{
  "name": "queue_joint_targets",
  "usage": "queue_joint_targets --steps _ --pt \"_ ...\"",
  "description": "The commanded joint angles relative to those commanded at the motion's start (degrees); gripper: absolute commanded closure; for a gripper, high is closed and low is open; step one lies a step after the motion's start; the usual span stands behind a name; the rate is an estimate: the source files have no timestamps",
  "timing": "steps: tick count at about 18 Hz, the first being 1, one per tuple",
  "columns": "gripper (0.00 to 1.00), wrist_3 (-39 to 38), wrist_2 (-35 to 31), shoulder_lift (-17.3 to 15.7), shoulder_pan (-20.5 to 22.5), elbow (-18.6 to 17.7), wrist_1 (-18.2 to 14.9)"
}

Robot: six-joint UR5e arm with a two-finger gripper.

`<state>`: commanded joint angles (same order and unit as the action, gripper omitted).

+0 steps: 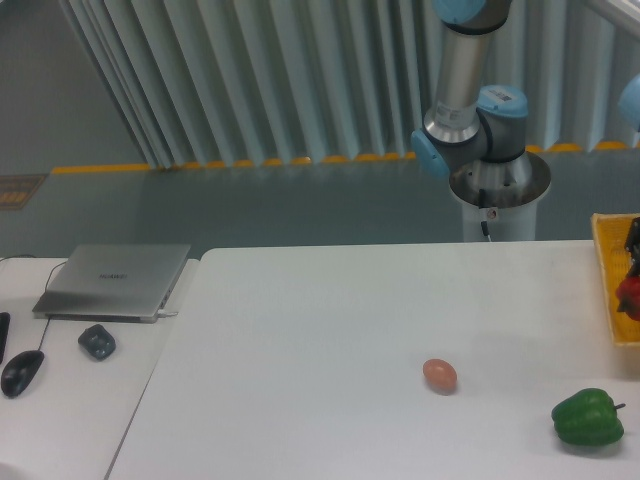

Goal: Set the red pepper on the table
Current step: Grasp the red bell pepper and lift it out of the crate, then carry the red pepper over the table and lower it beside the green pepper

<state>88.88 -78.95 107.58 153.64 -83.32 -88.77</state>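
I'm seeing red pepper (629, 295) showing over yellow tray (608, 290), far right | end effector (633, 240) mostly cropped, grip unclear | egg (439, 375), green pepper (588, 417) sitting on tabletop (320, 340)

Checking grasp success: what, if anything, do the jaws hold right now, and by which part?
It cannot be told. Only a sliver of the red pepper shows at the right edge over the yellow tray, with something dark above it; the jaws are cut off.

Red pepper (629, 295), white table (330, 330)
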Motion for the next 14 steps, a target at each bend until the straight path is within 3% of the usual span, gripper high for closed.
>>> queue_joint_targets --steps 2,6,8,11,14 --pt "0.55 -6.41 2.47 0.00 -1.49 0.09 0.61" --pt "0.55 -12.93 2.92 0.61 -5.45 -0.53 5.09" --pt "0.55 -19.33 2.48 1.31 -7.99 -0.96 9.04" --pt "0.55 -22.34 -0.75 1.49 -10.80 -3.24 14.75" --pt "0.55 -24.98 -4.62 2.10 -13.01 -4.04 17.66"
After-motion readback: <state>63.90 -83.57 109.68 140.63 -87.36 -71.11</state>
